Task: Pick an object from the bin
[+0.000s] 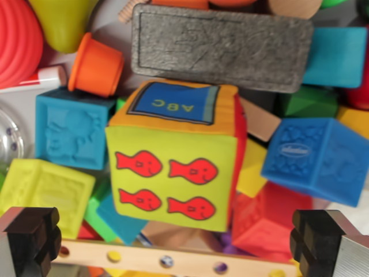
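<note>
Cluttered bin; soft fabric cube (176, 158)

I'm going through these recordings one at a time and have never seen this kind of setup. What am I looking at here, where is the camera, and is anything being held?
The camera sits on a robot arm's wrist and looks down into a bin of toys. The two dark blocks at the bottom corners are the fingers of its gripper, spread wide and holding nothing. Below it lies a soft fabric cube with four red fish and an "ABC" panel. Around it are a grey foam block, an orange cup, blue rubber blocks, a yellow-green block and a wooden bar with coloured beads.
</note>
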{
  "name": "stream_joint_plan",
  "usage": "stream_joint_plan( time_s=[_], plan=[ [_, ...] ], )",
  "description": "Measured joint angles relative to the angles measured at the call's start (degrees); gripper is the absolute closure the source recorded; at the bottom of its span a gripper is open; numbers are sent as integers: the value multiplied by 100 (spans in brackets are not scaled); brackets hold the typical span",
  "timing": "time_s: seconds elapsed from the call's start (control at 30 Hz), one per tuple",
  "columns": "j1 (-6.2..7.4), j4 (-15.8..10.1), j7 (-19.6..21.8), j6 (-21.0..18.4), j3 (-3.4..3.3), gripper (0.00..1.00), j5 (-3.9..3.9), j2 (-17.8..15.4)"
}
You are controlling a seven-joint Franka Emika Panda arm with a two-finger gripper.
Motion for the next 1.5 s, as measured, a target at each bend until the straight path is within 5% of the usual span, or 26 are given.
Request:
stream_joint_plan(
  time_s=[0.17, 1.0, 1.03, 1.5],
  plan=[
    [89, -39, 217, 228, 15, 0, 35, 182],
    [75, -100, 220, 1089, 11, 0, 55, 984],
    [75, -100, 220, 1095, 11, 100, 55, 990],
    [75, -100, 220, 1098, 13, 100, 57, 991]
  ],
)
